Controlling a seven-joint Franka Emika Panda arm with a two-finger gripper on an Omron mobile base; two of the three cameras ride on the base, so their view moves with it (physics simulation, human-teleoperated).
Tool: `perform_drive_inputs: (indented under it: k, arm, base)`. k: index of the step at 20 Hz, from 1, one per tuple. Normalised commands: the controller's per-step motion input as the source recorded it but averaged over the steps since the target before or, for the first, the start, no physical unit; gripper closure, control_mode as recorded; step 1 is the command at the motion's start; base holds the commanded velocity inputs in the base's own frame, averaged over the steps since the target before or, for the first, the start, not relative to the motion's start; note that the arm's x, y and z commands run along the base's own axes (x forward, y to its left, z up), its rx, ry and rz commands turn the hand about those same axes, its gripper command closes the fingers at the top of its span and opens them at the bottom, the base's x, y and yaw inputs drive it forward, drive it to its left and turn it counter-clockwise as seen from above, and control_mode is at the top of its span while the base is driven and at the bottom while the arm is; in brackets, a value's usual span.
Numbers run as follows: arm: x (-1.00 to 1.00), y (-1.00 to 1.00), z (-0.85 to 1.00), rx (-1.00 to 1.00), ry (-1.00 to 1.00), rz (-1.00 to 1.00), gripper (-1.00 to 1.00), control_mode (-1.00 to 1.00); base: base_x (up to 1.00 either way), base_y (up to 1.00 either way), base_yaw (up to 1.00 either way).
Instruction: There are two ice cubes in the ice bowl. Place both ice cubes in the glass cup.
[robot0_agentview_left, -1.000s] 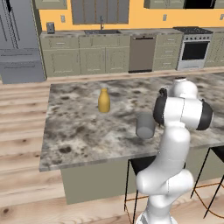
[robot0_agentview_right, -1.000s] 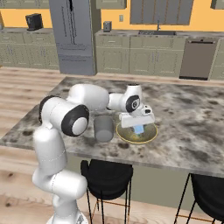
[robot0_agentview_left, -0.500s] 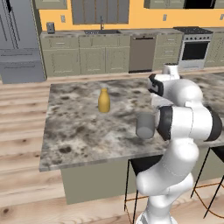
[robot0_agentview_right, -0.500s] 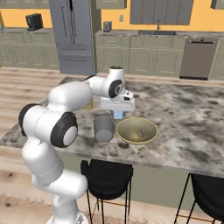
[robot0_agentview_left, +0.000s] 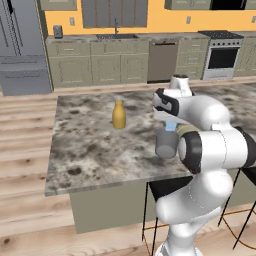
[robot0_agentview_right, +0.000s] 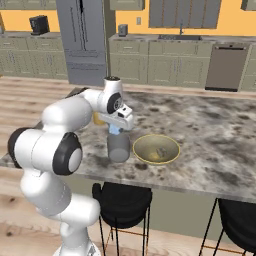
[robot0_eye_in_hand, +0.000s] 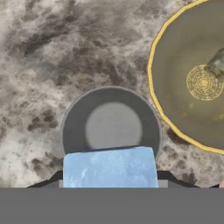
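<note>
My gripper (robot0_agentview_right: 116, 129) hangs just above the grey glass cup (robot0_agentview_right: 119, 149), shut on a pale blue ice cube (robot0_agentview_right: 115, 131). Looking down from the hand, the held ice cube (robot0_eye_in_hand: 109, 166) sits at the near rim of the glass cup (robot0_eye_in_hand: 110, 127), whose inside looks empty. The yellow-green ice bowl (robot0_agentview_right: 172, 149) stands right beside the cup, and a second ice cube (robot0_agentview_right: 161, 151) lies in it. That cube (robot0_eye_in_hand: 216, 65) shows near the middle of the ice bowl (robot0_eye_in_hand: 175, 48). From the left base, the cube (robot0_agentview_left: 170, 126) hovers over the cup (robot0_agentview_left: 165, 145).
A yellow bottle (robot0_agentview_left: 118, 114) with a narrow neck stands on the marble counter (robot0_agentview_left: 90, 150), to the left of the cup. Black stools (robot0_agentview_right: 122, 200) sit under the counter's near edge. Cabinets, a fridge and a stove line the far wall.
The arm has swung from above the bowl over to above the cup, carrying one ice cube. The jaws stay shut on it.
</note>
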Motion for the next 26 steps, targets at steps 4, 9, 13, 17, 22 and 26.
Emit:
perform_drive_inputs:
  k: [4, 9, 13, 17, 22, 26]
  arm:
    - [0.07, 0.01, -0.11, -0.03, 0.08, 0.0, 1.0, -1.0]
    - [0.19, 0.0, -0.25, -0.01, 0.05, 0.0, 1.0, -1.0]
    - [0.22, 0.0, -0.02, 0.0, 0.0, 0.0, 1.0, -1.0]
    - [0.02, 0.0, -0.23, 0.0, 0.05, 0.0, 1.0, -1.0]
    - [0.0, -0.01, -0.14, 0.02, 0.01, 0.0, 1.0, -1.0]
    - [0.0, -0.01, -0.07, 0.01, 0.0, 0.0, 1.0, -1.0]
  base:
    - [0.0, 0.0, 0.0]
    - [0.0, 0.0, 0.0]
    - [0.0, 0.0, 0.0]
    - [0.0, 0.0, 0.0]
    - [0.0, 0.0, 0.0]
    - [0.0, 0.0, 0.0]
